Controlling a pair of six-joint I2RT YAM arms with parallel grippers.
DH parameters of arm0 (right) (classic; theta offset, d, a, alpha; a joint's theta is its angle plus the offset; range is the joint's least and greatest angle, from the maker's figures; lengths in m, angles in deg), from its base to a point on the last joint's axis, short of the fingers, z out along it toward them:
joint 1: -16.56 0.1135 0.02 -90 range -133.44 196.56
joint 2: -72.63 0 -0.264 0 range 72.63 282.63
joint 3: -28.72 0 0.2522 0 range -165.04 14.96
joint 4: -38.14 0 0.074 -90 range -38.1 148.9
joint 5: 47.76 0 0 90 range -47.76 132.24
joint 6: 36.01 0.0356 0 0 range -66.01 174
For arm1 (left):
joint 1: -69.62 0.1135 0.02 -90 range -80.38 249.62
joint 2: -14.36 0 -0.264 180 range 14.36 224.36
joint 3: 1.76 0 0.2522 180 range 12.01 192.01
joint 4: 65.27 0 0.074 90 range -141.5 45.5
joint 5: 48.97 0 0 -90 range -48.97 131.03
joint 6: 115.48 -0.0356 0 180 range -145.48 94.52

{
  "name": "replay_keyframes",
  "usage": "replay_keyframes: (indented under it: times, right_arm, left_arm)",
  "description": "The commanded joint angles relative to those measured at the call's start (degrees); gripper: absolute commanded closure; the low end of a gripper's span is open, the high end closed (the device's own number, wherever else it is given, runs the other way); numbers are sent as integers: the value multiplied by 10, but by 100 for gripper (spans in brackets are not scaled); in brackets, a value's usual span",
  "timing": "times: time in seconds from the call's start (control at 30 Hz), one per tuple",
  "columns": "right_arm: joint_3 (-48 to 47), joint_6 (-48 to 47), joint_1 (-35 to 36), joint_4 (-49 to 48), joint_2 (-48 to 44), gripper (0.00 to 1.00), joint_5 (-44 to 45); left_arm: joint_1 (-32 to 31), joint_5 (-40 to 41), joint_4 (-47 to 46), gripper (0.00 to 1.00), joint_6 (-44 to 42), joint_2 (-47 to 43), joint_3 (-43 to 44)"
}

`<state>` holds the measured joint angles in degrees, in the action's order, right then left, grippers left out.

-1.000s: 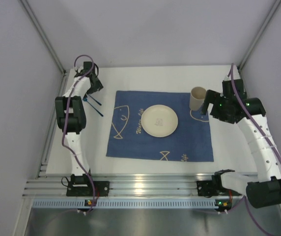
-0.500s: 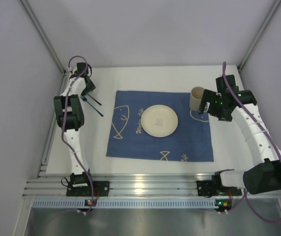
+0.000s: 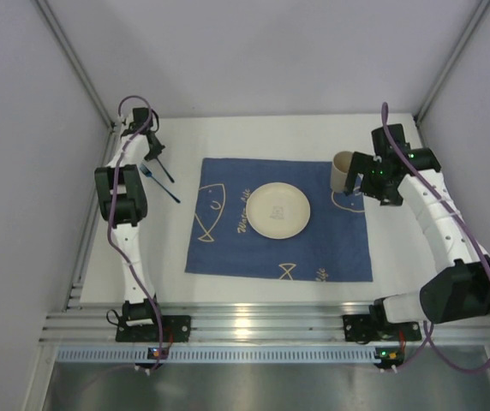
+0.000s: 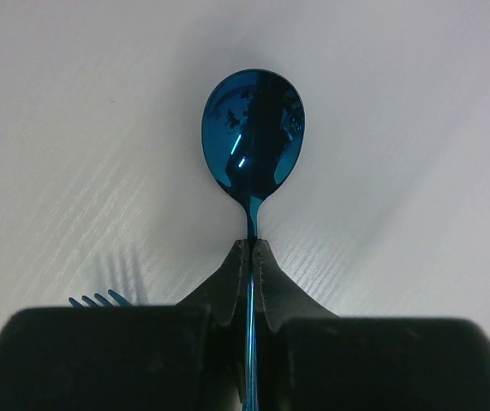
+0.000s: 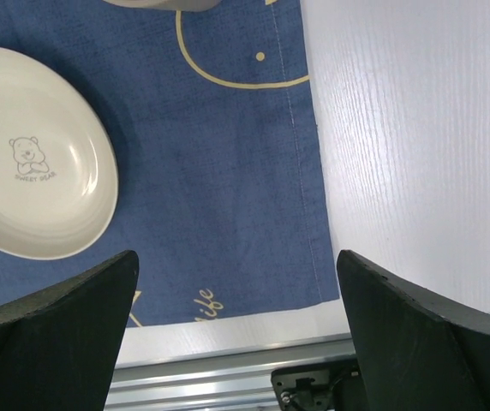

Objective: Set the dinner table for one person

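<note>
Where its bear (image 5: 28,154) sits, the plate (image 5: 67,201) reads "SWEET BEAR".

Lab rig — aluminium rail (image 3: 253,328), bare walls (image 3: 271,51)

The white desk (image 3: 253,137) carries a dark blue fish-print mat (image 3: 228,253) at its centre. A blue fork (image 3: 164,189) lies on bare desk toward ten o'clock.

blocking: cup (image 3: 344,171), plate (image 3: 277,210) | passable: bare dinner table (image 3: 262,137) behind mat (image 3: 331,248)
</note>
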<state>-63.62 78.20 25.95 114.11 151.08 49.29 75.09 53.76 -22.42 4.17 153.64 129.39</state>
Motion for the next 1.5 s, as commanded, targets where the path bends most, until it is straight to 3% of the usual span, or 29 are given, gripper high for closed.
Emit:
replay_keyframes:
  times: [0.0,0.17,0.4,0.67,1.07,1.23,1.47]
  right_arm:
    - [-31,-12,3,-3,5,1,9]
    - [-41,-21,4,-16,4,1,6]
    - [-51,-27,3,-33,-8,1,-28]
    - [-29,-42,21,-98,-56,0,-158]
    - [100,36,30,-243,-101,1,-312]
    - [158,114,37,-373,-99,10,-402]
    - [200,160,52,-433,-81,21,-396]
  left_arm:
    - [0,-44,8,100,-2,13,-16]
    - [-16,-95,-33,100,5,-46,-72]
    - [-112,-104,-36,100,3,-134,-116]
    - [-237,-99,15,100,-4,-196,-71]
    - [-397,-155,57,100,123,-270,-55]
    - [-447,-170,63,100,160,-292,-51]
    - [-482,-175,61,100,177,-319,-71]
